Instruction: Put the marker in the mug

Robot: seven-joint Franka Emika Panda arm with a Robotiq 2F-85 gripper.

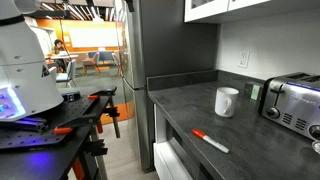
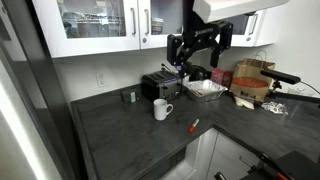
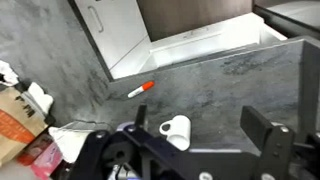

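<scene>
The marker (image 1: 210,141) lies flat on the dark grey counter near its front edge, white barrel with a red-orange end. It also shows in the other exterior view (image 2: 193,126) and in the wrist view (image 3: 141,89). The white mug (image 1: 227,101) stands upright further back, apart from the marker, seen also in an exterior view (image 2: 162,109) and from above in the wrist view (image 3: 177,130). My gripper (image 2: 186,62) hangs high above the counter, over the toaster and mug area. In the wrist view the gripper (image 3: 200,125) is open and empty.
A chrome toaster (image 1: 290,100) stands beside the mug near the wall. A paper bag (image 2: 255,82) and a foil tray (image 2: 205,89) sit further along the counter. White upper cabinets (image 2: 100,25) hang above. The counter's front edge (image 3: 200,40) drops to white drawers.
</scene>
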